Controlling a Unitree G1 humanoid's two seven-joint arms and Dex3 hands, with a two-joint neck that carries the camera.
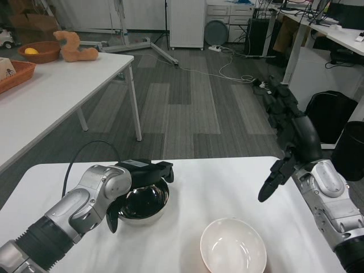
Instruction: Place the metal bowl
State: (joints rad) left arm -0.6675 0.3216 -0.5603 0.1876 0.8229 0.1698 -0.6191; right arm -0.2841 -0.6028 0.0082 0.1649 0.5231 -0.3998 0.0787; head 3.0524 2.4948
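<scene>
L hand point(139, 173) fingers curled on bowl point(145, 203); R hand point(287, 159) raised, empty.

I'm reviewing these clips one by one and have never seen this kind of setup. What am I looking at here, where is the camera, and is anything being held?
This is a humanoid robot's own view from a camera in its head, looking down over a white table. The two silver forearms are its arms, each ending in a black hand. Its left hand, on the picture's left, grips the rim of a shiny metal bowl that sits on the table. Its right hand is raised above the table's right side, holding nothing, fingers apart. A white bowl, empty, stands near the front edge. Behind, a second table carries baskets and a toy.
</scene>
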